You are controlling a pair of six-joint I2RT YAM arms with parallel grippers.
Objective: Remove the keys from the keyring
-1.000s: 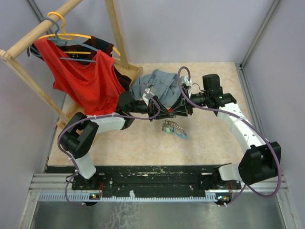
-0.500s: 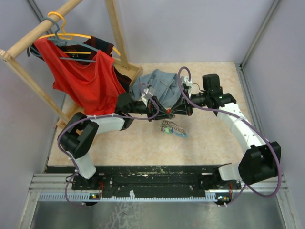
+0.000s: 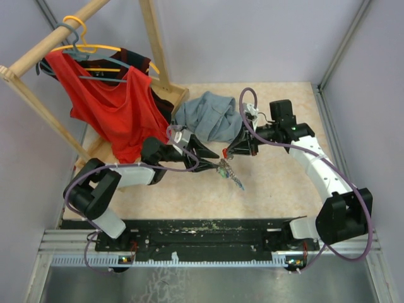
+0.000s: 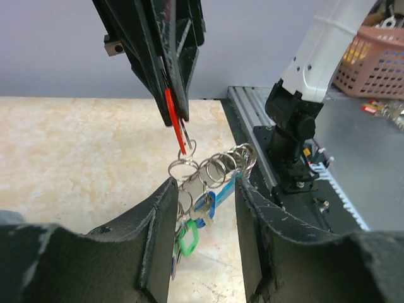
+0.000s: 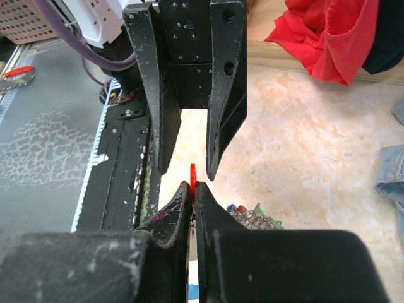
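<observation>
Your right gripper (image 5: pixel 192 189) is clenched on the red-headed metal key (image 4: pixel 172 117); left gripper (image 4: pixel 203 189) released beside it. Beige marbled tabletop (image 3: pixel 278 196) beneath, grey walls (image 3: pixel 252 38) around.

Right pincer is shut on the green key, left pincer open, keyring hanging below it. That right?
Not quite. The right pincer is shut on the red key, not the green one; the left wrist view shows this plainly. The rest holds: the left pincer is open and the keyring hangs below.
</observation>
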